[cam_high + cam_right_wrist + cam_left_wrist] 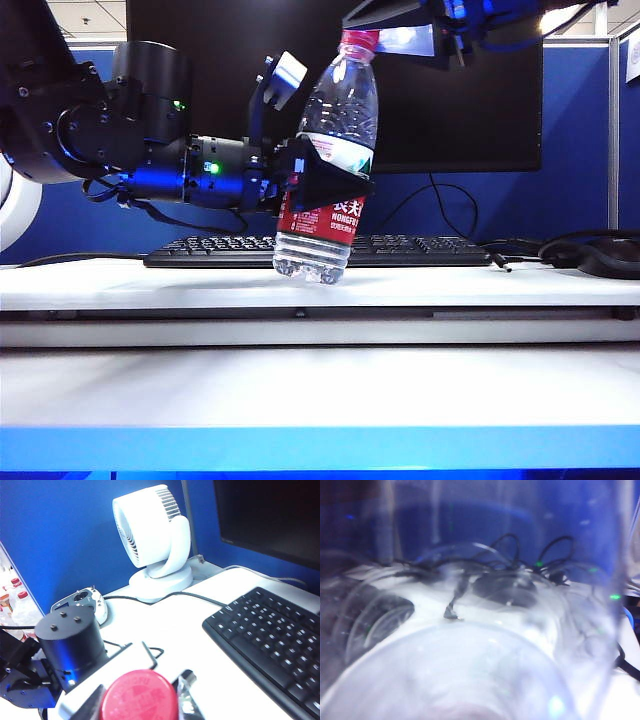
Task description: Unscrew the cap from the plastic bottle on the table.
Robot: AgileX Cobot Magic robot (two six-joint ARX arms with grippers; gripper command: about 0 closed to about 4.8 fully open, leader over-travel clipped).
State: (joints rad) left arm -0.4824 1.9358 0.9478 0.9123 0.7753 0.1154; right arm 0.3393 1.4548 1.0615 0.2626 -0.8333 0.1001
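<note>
One plastic bottle [328,150] — one cap [139,696]

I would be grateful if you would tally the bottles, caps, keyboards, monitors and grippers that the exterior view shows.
plastic bottle: 1
cap: 1
keyboard: 1
monitor: 1
grippers: 2 (left gripper, jaws clamped on the bottle's label; right gripper, above, jaws on the cap)
Total: 6

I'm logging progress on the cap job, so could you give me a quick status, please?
Left gripper clamped on the plastic bottle, tilted, base off the table. Right gripper shut on the cap, cap on the neck. Nothing obstructing.
</note>
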